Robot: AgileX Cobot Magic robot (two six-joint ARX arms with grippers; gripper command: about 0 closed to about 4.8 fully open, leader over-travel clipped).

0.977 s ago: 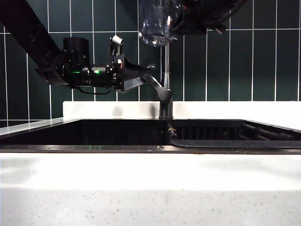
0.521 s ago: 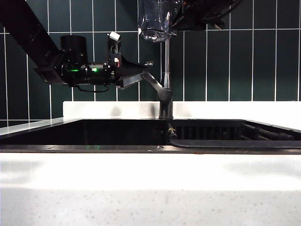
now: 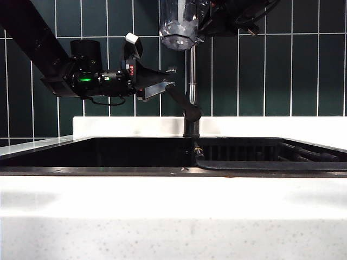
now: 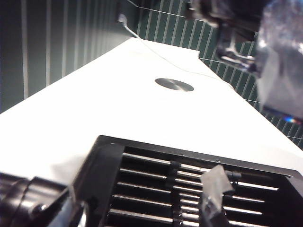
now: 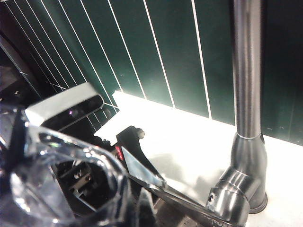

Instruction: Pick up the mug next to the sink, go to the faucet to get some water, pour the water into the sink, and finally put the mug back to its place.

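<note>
Step in hand: drawing water. Right gripper (image 3: 201,24) is clamped on the clear faceted glass mug (image 3: 178,24), held high beside the dark grey metal faucet (image 3: 191,111). Left gripper (image 3: 162,86), jaws apart, straddles the faucet's slanted lever. Next move: left wrist works the lever; mug stays level, above the black rectangular sink (image 3: 103,170).

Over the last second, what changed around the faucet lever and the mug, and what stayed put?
The left gripper, jaws open around the faucet's lever, has swung the lever toward the front and turned at the wrist; its camera block now sits higher. The lever's hub swung slightly right. The right gripper stays shut on the mug, held up beside the faucet pipe, barely shifted. The sink is unchanged.
</note>
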